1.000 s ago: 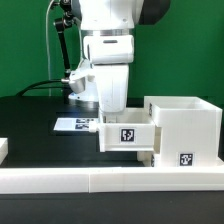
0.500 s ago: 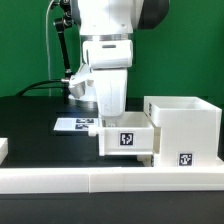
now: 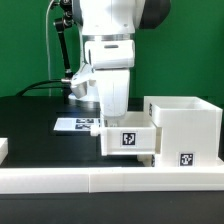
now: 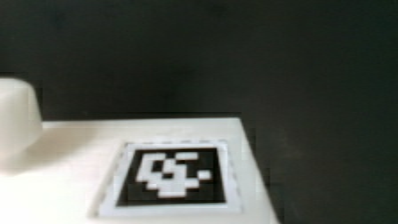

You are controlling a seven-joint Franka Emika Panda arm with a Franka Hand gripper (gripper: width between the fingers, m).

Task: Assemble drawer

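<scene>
The drawer's large white shell [image 3: 186,122] stands on the black table at the exterior view's right, with a tag low on its front. One small white tray [image 3: 128,140] with a tag on its face sits against the shell's left side, partly inside it. My gripper [image 3: 112,112] reaches down and holds this tray, and the tray hides its fingers. The wrist view shows a tagged white surface [image 4: 175,172] close up and no fingers.
A long white rail [image 3: 90,180] runs along the table's front edge. The marker board [image 3: 74,124] lies flat behind the tray. A white piece [image 3: 3,150] shows at the exterior view's left edge. A white object [image 4: 15,115] sits at the wrist view's edge.
The tray and my gripper have shifted slightly down and toward the shell over the last second. Nothing else has moved.
</scene>
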